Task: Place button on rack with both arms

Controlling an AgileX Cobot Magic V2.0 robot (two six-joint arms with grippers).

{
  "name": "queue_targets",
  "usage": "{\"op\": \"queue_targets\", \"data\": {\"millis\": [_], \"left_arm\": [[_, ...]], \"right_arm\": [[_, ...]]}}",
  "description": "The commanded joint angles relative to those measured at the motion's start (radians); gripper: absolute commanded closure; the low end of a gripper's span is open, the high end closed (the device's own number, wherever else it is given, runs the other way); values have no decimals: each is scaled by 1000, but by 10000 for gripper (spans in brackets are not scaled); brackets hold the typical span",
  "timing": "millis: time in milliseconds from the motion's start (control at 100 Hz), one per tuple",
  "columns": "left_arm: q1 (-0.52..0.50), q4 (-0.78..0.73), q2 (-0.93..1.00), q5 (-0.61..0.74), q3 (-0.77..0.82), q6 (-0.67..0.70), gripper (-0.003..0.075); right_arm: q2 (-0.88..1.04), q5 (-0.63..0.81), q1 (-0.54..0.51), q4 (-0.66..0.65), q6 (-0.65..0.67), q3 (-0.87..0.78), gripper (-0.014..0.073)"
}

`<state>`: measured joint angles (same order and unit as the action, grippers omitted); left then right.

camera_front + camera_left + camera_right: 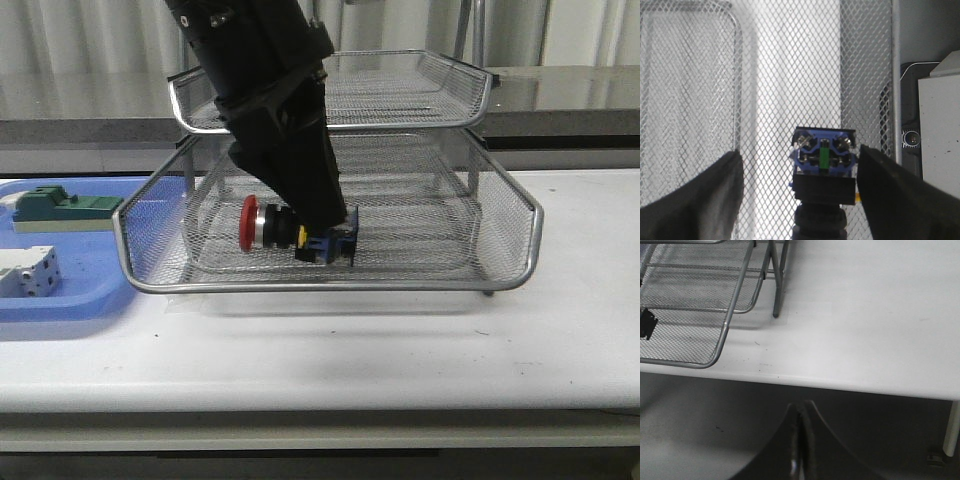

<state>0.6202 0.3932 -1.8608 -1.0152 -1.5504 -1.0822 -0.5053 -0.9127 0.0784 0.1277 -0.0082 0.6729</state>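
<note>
White desk in front carries the rack; its lowest tray holds the button on its side. Left hand spread around it, released. Right hand clenched, empty, off the desk edge

The front camera looked across the table at the rack. The left wrist camera sat very close above its mesh. The right wrist camera looked down at the rack's corner from off the table edge.
</note>
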Motion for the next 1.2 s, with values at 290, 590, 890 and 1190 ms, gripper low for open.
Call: {"op": "queue_targets", "data": {"millis": [290,590,890,1190], "left_arm": [[9,64,56,-149,-159,85,249],[-58,-43,87,-252,-259,292,270],[-230,-50,168,-252,-257,361,270],[-452,-50,295,-252,-182,374,320]], "right_arm": [[-2,60,5,-3,0,35,662],[-2,60,5,-3,0,35,662],[-2,60,5,-3,0,35,662],[-2,60,5,-3,0,35,662]]}}
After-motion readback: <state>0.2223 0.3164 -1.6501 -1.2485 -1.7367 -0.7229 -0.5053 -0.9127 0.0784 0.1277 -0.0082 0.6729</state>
